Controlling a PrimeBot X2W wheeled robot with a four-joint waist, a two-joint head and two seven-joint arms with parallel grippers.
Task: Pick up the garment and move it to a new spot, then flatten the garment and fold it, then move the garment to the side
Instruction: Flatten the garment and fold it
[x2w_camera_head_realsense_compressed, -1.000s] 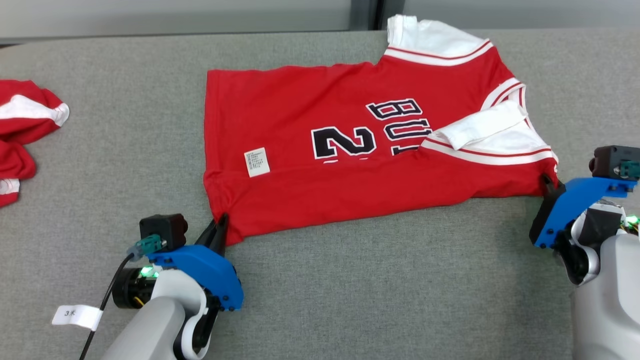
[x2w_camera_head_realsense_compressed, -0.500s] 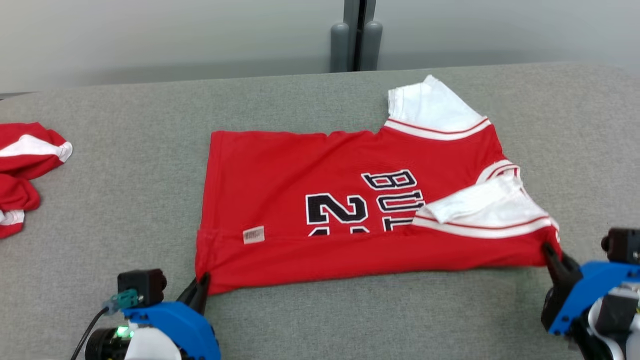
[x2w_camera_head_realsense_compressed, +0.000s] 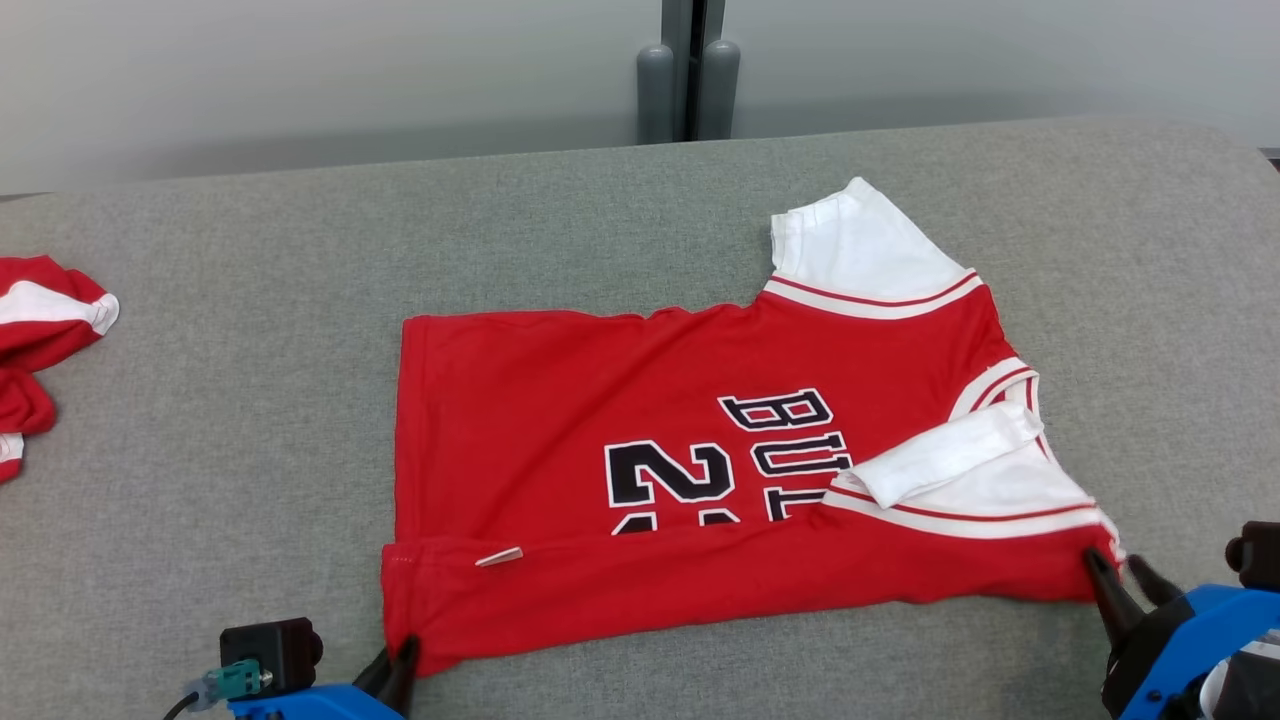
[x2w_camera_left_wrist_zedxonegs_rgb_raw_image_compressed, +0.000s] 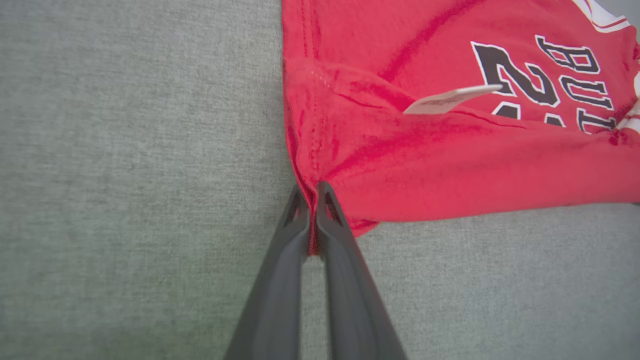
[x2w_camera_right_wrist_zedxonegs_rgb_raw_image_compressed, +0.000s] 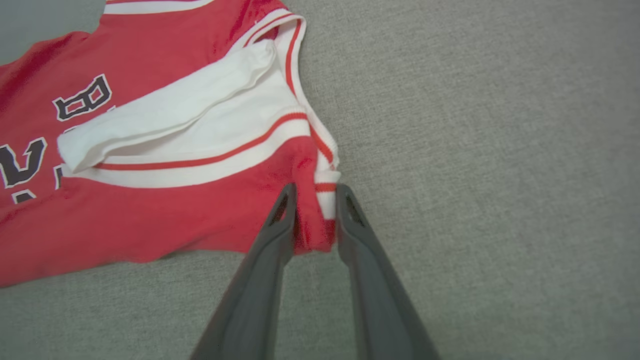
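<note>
Red shirt (x2w_camera_head_realsense_compressed: 640, 450) spread mid-surface (x2w_camera_head_realsense_compressed: 250, 400), near side folded over, white label (x2w_camera_head_realsense_compressed: 498, 556) poking from fold. Left gripper (x2w_camera_head_realsense_compressed: 400, 665) fingers pinched tight on hem corner. Right gripper (x2w_camera_head_realsense_compressed: 1125, 572) fingers parted, shoulder corner between them. Second red garment (x2w_camera_head_realsense_compressed: 40, 330) crumpled at left edge, well apart

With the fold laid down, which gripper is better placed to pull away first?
Right, probably: the right gripper stands open around the jersey at its shoulder corner, while the left gripper is pinched shut on the hem corner.

The jersey (x2w_camera_head_realsense_compressed: 700, 480) lies on the table (x2w_camera_head_realsense_compressed: 250, 450), probably another garment (x2w_camera_head_realsense_compressed: 40, 340) far left.
</note>
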